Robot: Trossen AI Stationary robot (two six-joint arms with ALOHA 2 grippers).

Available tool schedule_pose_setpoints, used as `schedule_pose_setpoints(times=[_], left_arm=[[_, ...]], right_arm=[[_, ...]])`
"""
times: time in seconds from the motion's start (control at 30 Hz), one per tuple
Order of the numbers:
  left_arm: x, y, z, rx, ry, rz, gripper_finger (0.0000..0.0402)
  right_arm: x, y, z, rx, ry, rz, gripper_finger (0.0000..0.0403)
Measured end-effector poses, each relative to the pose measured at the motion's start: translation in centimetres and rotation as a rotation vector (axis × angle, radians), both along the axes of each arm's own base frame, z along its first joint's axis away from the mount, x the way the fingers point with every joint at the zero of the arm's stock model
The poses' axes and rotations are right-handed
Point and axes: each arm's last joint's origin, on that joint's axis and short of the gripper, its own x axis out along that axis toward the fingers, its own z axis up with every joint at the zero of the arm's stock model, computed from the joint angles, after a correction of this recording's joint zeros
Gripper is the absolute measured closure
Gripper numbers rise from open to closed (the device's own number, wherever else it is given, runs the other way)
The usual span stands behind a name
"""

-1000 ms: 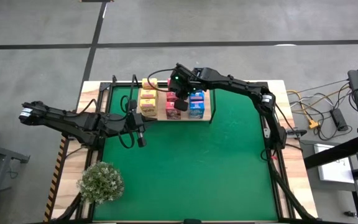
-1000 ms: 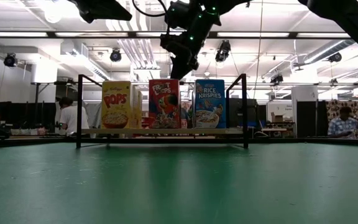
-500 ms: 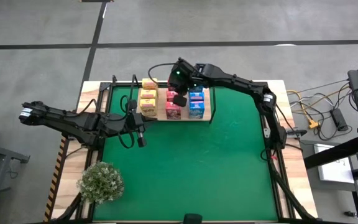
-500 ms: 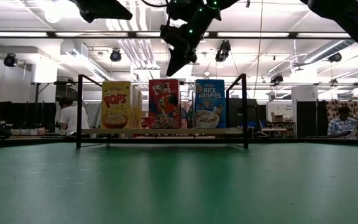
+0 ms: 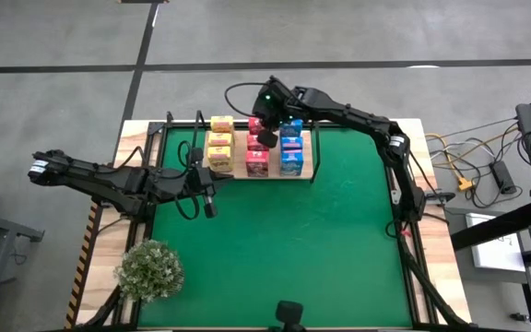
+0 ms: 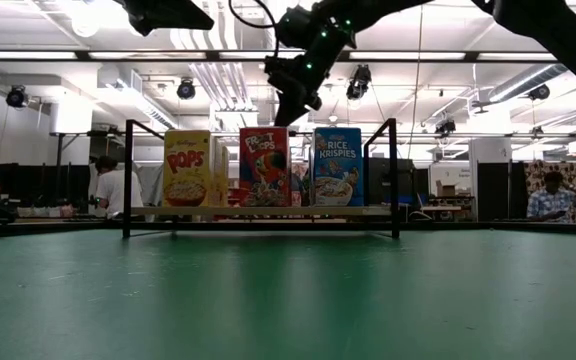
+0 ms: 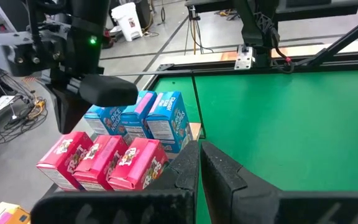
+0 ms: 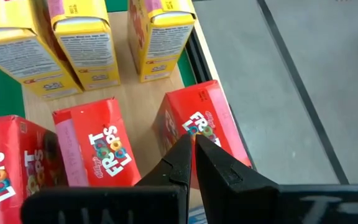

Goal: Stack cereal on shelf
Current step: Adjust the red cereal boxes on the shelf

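Note:
The wooden shelf (image 5: 308, 169) lies at the mat's far edge. On it stand three rows of cereal cartons: yellow (image 5: 219, 143), pink-red (image 5: 257, 161) and blue (image 5: 291, 157). The low view shows the near carton of each row upright: yellow (image 6: 187, 168), red (image 6: 265, 167), blue (image 6: 338, 167). My right gripper (image 5: 265, 138) is shut and hovers just above the red row, over its far carton (image 8: 207, 121). My left gripper (image 5: 208, 207) is shut and empty, over the mat near the shelf's left end.
A bushy pale green plant (image 5: 150, 267) stands at the table's near left corner. The green mat (image 5: 293, 249) spreads in front of the shelf. The shelf's black wire frame (image 6: 393, 175) rises at both ends. People show in the room behind.
My right gripper, still shut, has moved toward the table's far edge along the red row, staying above the cartons. The cartons have not moved.

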Motion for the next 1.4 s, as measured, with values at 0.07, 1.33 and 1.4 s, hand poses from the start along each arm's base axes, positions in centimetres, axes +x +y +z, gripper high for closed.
schedule_pose_setpoints(times=[0.07, 1.33, 1.4], left_arm=[[0.0, 0.0, 0.0, -0.001, 0.000, 0.000, 0.0402], [0.0, 0.0, 0.0, -0.001, -0.002, 0.000, 0.0402], [0.0, 0.0, 0.0, -0.001, -0.002, 0.000, 0.0402]], right_arm=[[0.1, 0.0, -0.2, -0.001, -0.002, 0.002, 0.0390], [0.9, 0.2, -1.4, 0.012, -0.059, -0.025, 0.0390], [0.8, -0.2, -1.2, -0.010, -0.076, -0.037, 0.0390]])
